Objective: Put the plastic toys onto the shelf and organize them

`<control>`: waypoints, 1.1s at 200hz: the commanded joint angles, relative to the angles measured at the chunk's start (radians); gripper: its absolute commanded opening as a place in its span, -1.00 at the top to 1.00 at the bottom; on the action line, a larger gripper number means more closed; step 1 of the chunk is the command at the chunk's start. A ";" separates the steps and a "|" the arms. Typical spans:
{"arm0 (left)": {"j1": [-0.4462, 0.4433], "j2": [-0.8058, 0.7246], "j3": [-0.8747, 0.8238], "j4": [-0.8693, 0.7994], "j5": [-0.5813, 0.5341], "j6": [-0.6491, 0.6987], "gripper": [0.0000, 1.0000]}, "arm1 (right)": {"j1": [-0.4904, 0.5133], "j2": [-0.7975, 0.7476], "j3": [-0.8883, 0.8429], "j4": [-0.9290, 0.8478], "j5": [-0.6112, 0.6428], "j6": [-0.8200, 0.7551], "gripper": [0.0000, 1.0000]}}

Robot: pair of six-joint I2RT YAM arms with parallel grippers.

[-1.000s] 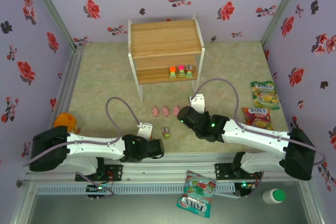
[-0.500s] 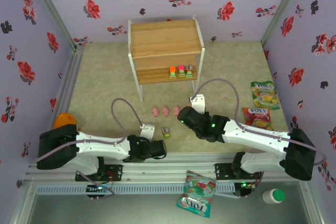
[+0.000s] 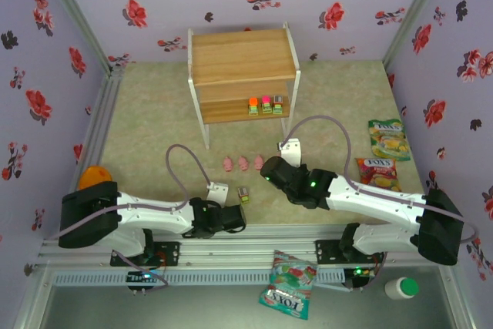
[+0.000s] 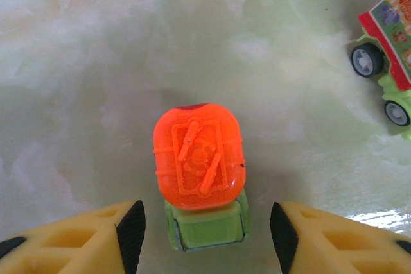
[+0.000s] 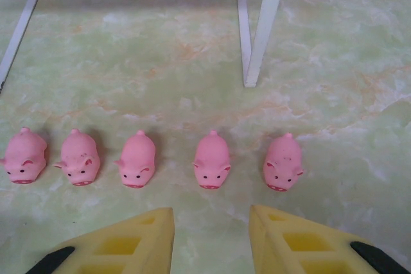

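the orange-topped toy (image 4: 199,158) sits between the spread fingers of the left gripper (image 4: 205,230), untouched, long axis pointing away from the wrist; the right gripper (image 5: 212,226) is spread, empty, facing the pigs (image 5: 212,160).

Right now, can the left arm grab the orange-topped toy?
Probably yes: the orange-topped toy sits between the open fingers of the left hand, with a gap on either side and nothing blocking.

The top camera looks down from high behind the arms (image 3: 370,202). Wrist cameras sit close behind the left gripper (image 4: 204,222) and right gripper (image 5: 212,235), facing floorward; pigs (image 5: 212,166) ahead of the right gripper show overhead too.
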 commanded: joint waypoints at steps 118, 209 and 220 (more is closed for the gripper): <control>0.038 -0.054 -0.076 0.091 0.035 0.012 0.11 | 0.006 0.007 0.023 -0.025 0.035 0.013 0.28; 0.057 -0.011 -0.062 0.090 0.044 0.017 0.09 | 0.006 0.012 0.027 -0.028 0.035 0.013 0.28; 0.056 -0.007 -0.057 0.088 0.045 0.020 0.09 | 0.006 0.011 0.027 -0.029 0.036 0.012 0.28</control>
